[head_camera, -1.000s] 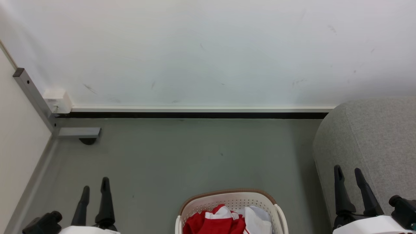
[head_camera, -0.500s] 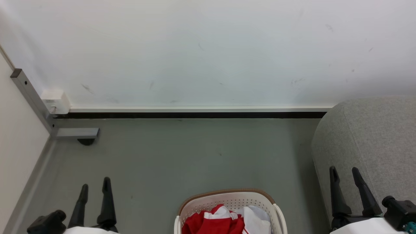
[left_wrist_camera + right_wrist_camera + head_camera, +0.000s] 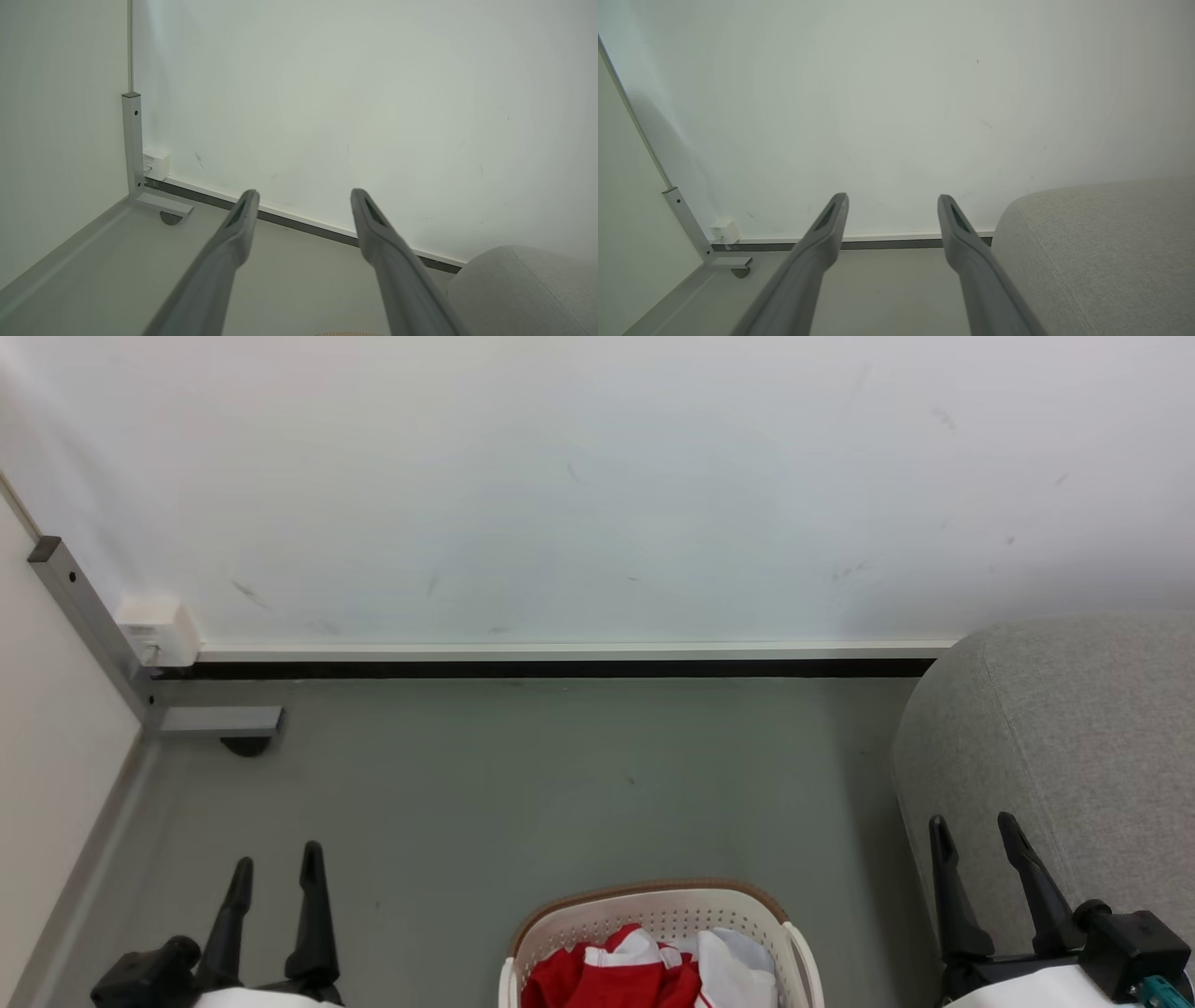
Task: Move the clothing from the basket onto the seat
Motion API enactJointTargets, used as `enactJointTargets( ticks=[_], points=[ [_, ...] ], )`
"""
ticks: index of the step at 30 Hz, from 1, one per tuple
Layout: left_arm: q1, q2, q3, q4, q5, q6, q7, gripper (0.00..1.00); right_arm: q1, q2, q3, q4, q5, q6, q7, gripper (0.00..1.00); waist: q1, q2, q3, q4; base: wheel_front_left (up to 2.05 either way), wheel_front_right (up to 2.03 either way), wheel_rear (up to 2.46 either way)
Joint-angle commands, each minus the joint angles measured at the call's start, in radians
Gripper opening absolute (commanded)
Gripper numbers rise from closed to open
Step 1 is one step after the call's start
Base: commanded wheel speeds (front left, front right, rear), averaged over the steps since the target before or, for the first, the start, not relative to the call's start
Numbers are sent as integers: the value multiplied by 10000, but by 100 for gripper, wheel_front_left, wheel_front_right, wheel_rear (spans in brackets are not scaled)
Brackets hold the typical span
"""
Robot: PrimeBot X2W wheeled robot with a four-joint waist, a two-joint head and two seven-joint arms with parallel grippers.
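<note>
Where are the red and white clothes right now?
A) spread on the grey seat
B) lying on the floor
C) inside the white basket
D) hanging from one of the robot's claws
C: the clothes sit bunched inside the basket, ringed by its brown rim.

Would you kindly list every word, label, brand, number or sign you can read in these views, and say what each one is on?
No text here can be read.
White wall box: tiny dark marks on its front, too small to read.
Red and white clothing in the basket: no lettering on the folds that show.
Grey seat: plain woven fabric, no label visible.
</note>
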Motion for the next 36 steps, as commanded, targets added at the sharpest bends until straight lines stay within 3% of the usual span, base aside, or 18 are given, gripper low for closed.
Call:
enactJointTargets(
  ticks=[1, 17, 31, 36],
  points=[
    [68, 89, -12, -74, 312, 28, -123, 100, -166, -93, 50, -2, -257, -18, -104, 100, 0, -1, -9, -10, 0, 0, 0],
    [134, 94, -91, -110, 1216, 64, -358, 100, -134, -96, 198, 101, -1184, -21, -371, 100, 0, -1, -69, -102, 0, 0, 0],
    [98, 91, -113, -18, 1158, 68, -344, 100, -168, -92, 236, 147, -1086, -21, -343, 100, 0, -1, -58, -119, 0, 0, 0],
    [158, 85, -40, -52, 1057, 13, -343, 100, -434, -90, 498, 34, -989, -21, -343, 100, 0, -1, 236, -510, 0, 0, 0]
  ],
)
